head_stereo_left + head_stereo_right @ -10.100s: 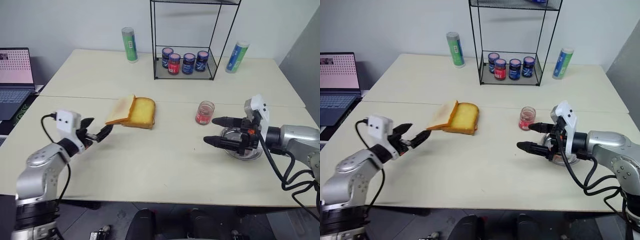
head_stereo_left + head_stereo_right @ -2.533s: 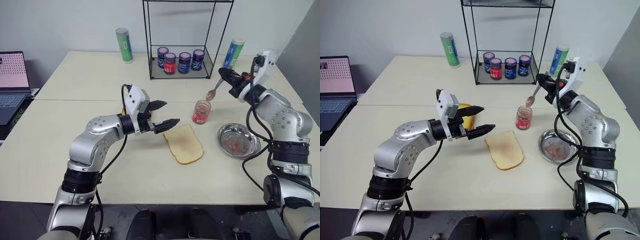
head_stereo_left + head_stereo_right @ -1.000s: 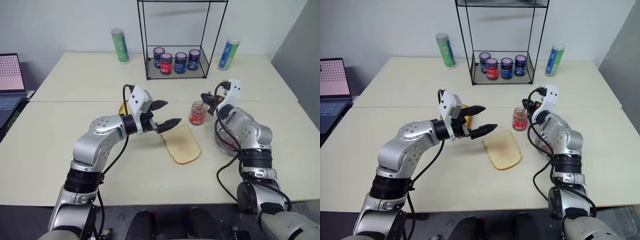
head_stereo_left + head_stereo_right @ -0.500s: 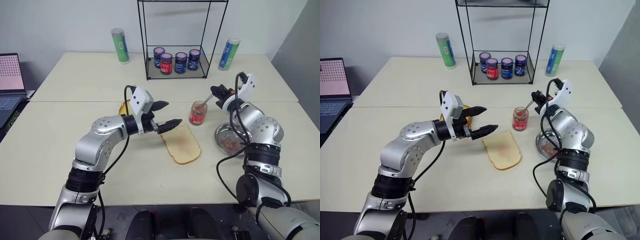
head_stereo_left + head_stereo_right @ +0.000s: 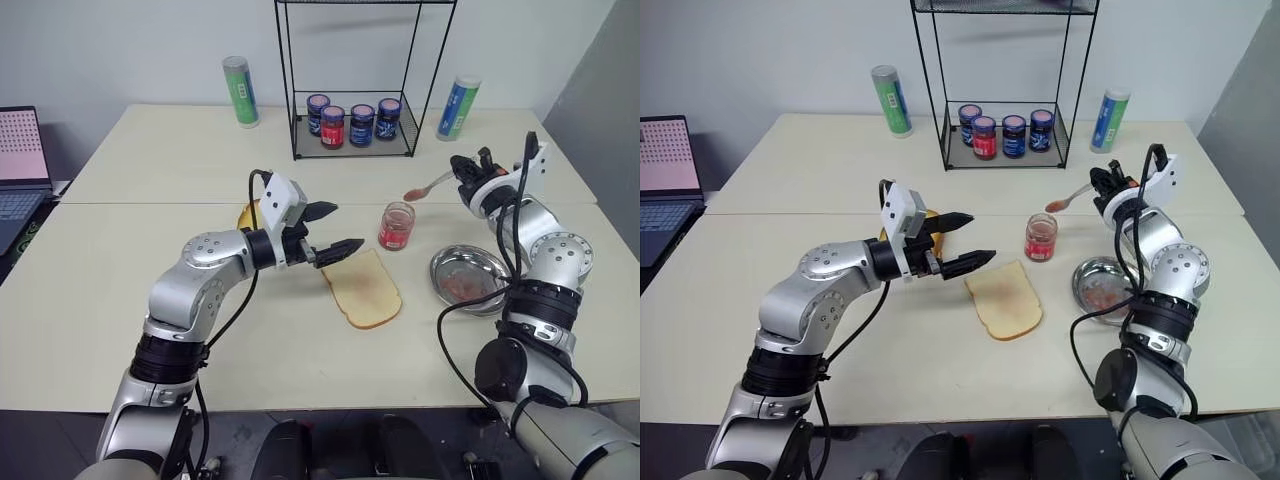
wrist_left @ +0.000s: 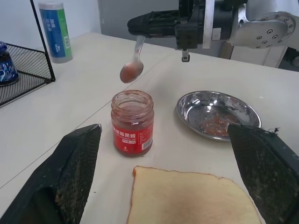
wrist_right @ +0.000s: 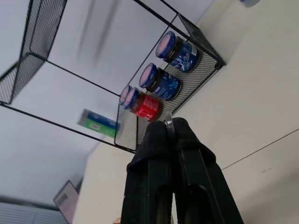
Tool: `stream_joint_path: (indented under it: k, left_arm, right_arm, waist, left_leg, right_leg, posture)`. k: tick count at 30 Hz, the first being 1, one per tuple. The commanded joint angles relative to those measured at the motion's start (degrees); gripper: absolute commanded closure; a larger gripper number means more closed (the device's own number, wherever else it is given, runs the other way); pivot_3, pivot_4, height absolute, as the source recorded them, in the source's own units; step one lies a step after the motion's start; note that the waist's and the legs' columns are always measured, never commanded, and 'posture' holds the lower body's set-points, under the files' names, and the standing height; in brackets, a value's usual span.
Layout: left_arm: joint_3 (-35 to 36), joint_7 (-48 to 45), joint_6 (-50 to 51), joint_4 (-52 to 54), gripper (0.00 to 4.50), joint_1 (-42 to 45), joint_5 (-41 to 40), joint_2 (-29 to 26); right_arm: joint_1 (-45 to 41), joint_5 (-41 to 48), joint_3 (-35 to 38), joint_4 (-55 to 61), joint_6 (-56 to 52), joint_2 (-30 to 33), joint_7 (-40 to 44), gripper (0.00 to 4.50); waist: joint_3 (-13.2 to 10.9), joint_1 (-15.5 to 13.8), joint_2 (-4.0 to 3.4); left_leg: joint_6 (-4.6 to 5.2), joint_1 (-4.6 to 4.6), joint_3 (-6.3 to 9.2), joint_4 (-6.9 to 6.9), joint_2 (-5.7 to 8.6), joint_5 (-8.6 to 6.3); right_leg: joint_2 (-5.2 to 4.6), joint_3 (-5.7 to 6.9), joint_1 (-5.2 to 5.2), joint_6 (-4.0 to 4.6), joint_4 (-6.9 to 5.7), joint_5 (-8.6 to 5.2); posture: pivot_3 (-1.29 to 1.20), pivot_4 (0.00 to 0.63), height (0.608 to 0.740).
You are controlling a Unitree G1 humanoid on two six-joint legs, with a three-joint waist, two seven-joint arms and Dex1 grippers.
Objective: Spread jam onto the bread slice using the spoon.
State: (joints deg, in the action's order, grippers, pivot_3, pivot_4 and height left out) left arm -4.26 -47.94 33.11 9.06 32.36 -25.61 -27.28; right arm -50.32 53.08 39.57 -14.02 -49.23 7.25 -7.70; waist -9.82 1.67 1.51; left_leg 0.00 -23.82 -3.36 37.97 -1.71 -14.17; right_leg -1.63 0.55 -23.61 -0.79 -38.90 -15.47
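Red jam on spoon [image 5: 428, 187] pinched in right gripper [image 5: 463, 168] above jar [image 5: 396, 225]; next: carry to bread slice [image 5: 363, 288]; left gripper [image 5: 332, 231] wide, empty.

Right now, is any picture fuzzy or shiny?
In the right wrist view the green can and the rack's wires look smeared, as if from motion. In the left wrist view the spoon, jam jar and steel dish are crisp, and the dish glints with bright reflections. The left eye view looks evenly lit, with soft shadows.
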Motion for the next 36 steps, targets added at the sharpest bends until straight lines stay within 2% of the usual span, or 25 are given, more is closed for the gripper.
stream_joint_path:
  k: [1, 3, 6, 11, 16, 22, 30, 36]
  left_arm:
    - [1.25, -2.76, -0.16, 2.66, 0.00, -0.21, -1.28, -2.65]
    - [1.51, -4.41, 0.53, 3.51, 0.00, -1.30, -2.07, -4.46]
    - [3.35, -7.72, 2.51, 6.41, 0.00, -4.52, -4.69, -8.92]
    - [5.01, -9.89, 5.20, 10.94, 0.00, -9.08, -8.06, -13.04]
    - [4.49, -8.74, 5.00, 12.83, 0.00, -11.78, -8.00, -13.48]
    - [3.73, -7.25, 5.28, 14.46, 0.00, -13.05, -7.81, -12.89]
    - [4.01, -7.53, 5.86, 15.73, 0.00, -14.73, -8.69, -13.87]
    - [3.72, -10.41, 5.33, 16.02, 0.00, -16.82, -8.28, -16.87]
  right_arm:
    - [-1.21, 6.03, 0.19, 5.30, -1.71, 0.08, -1.44, 4.45]
    - [-0.21, 7.38, -1.95, 8.60, -4.09, 0.65, -1.29, 4.45]
    - [3.26, 9.60, -9.61, 19.54, -11.83, 3.38, 0.70, 4.45]
    - [9.08, 11.14, -18.24, 31.19, -16.27, 5.33, 1.58, 4.45]
    - [15.20, 4.08, -29.45, 37.04, -13.80, 6.40, 4.70, 4.45]
    - [18.19, -8.76, -41.24, 38.63, -5.89, 11.59, 11.99, 4.45]
    - [19.35, -16.27, -44.77, 37.82, -0.82, 12.71, 17.17, 4.45]
    - [17.98, -14.01, -40.00, 35.13, -2.84, 6.71, 14.26, 4.45]
  waist:
    - [-0.01, 0.03, -0.03]
    - [-0.03, 0.03, -0.04]
    - [-0.04, 0.19, -0.07]
    - [-0.04, 0.10, -0.07]
    - [-0.05, 0.06, -0.06]
    - [-0.05, 0.01, -0.04]
    - [-0.07, -0.01, -0.02]
    - [-0.08, 0.10, 0.00]
  left_leg:
    - [0.00, 0.00, -0.01, -0.01, 0.00, 0.00]
    - [0.00, 0.00, -0.01, -0.02, 0.00, 0.00]
    - [0.00, -0.12, -0.05, -0.08, -0.01, 0.00]
    - [0.01, -0.16, 0.02, -0.11, -0.07, 0.00]
    - [0.01, -0.13, 0.02, -0.10, -0.03, -0.01]
    - [0.01, -0.13, 0.02, -0.07, 0.01, -0.01]
    - [0.01, -0.13, 0.02, -0.07, -0.01, -0.01]
    - [0.01, -0.10, 0.03, -0.07, -0.04, -0.01]
  right_leg:
    - [0.00, 0.00, -0.01, 0.00, 0.00, 0.00]
    - [0.01, 0.00, -0.02, 0.00, 0.00, 0.00]
    - [0.01, -0.06, -0.17, 0.00, -0.01, 0.00]
    - [0.01, 0.02, -0.22, 0.11, -0.02, -0.08]
    - [0.01, 0.02, -0.19, 0.10, -0.01, -0.09]
    - [0.03, 0.02, -0.18, 0.08, 0.01, -0.10]
    - [0.04, 0.03, -0.19, 0.08, 0.00, -0.10]
    - [0.04, 0.03, -0.19, 0.09, -0.02, -0.09]
  posture:
    - [0.00, 0.150, 0.740]
    - [0.00, 0.150, 0.740]
    - [0.00, 0.150, 0.740]
    - [0.00, 0.150, 0.740]
    - [0.00, 0.150, 0.740]
    - [0.00, 0.150, 0.740]
    - [0.00, 0.150, 0.740]
    - [0.00, 0.150, 0.740]
